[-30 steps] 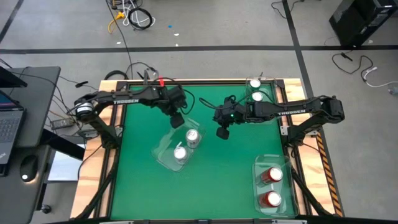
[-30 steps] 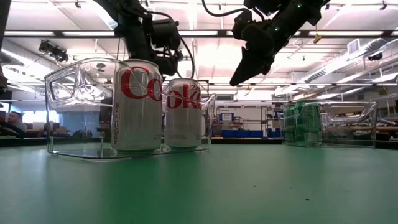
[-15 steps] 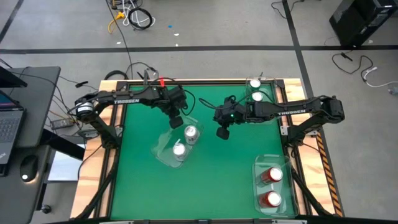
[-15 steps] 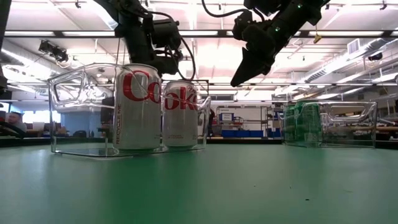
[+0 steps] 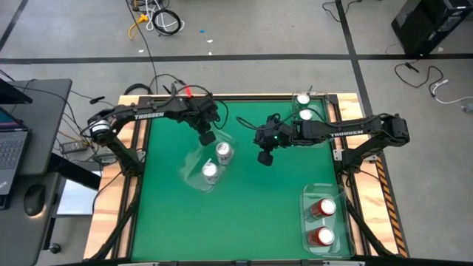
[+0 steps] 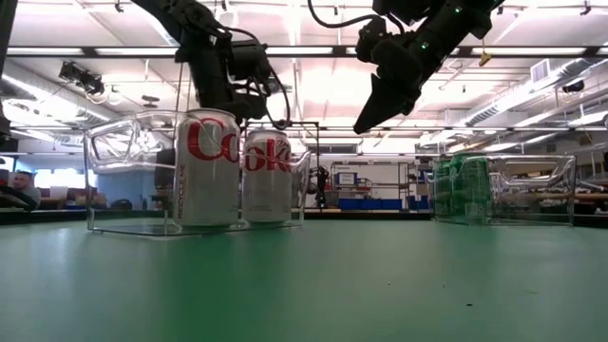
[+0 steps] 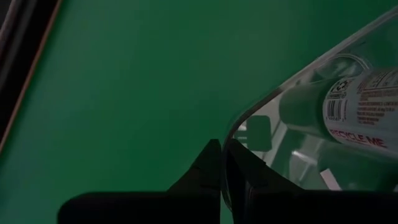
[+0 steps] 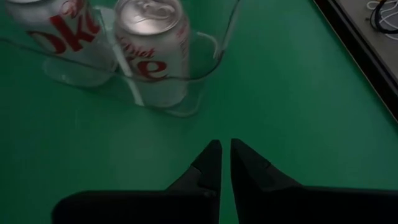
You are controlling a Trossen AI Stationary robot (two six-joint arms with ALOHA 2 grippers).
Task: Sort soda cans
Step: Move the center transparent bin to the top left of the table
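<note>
Two silver-grey soda cans point(image 5: 224, 151) point(image 5: 210, 171) stand upright in a clear plastic tray point(image 5: 191, 179) left of the table's middle. They also show in the low view point(image 6: 207, 171) point(image 6: 266, 176). My left gripper point(image 5: 207, 137) is at the tray's far side, shut on its rim. My right gripper point(image 5: 264, 158) hangs shut above the mat, to the right of that tray, with nothing in it point(image 8: 225, 149). Two green cans point(image 5: 303, 98) point(image 5: 306, 114) stand in a tray at the far right. Two red cans point(image 5: 323, 208) point(image 5: 321, 236) stand in a tray at the near right. My left gripper pinches the clear tray's wall at its rim point(image 7: 228, 138), by a rounded corner on the tray's far side. One finger stands inside the tray and one outside. The fingers come from above, slanting down. The tray sits level, with both cans upright in it.
The table's wooden frame point(image 5: 140, 170) borders the green mat. A desk with a laptop point(image 5: 11, 148) stands beyond the left edge. Bare green mat point(image 5: 251, 214) lies in the middle and toward the near left.
The tray with the two silver-grey cans has slid toward the table's far edge and a little to the left, along with my left gripper. The cans have stayed upright.
</note>
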